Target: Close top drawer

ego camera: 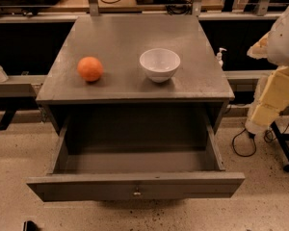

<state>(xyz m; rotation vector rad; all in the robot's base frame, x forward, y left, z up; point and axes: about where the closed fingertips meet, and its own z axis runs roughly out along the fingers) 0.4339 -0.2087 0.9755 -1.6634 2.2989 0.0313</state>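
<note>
Gripper (269, 100) off to the cabinet's right, well apart from the top drawer (86, 186); it is released.
Touches nothing, probably staged for a push. Drawer pulled far out, knob (137, 192) centred on its front panel. Orange (90, 69) and white bowl (159, 64) sit on the cabinet top (120, 37), out of the way.

Looking down, near; end effector (266, 110) right
</note>
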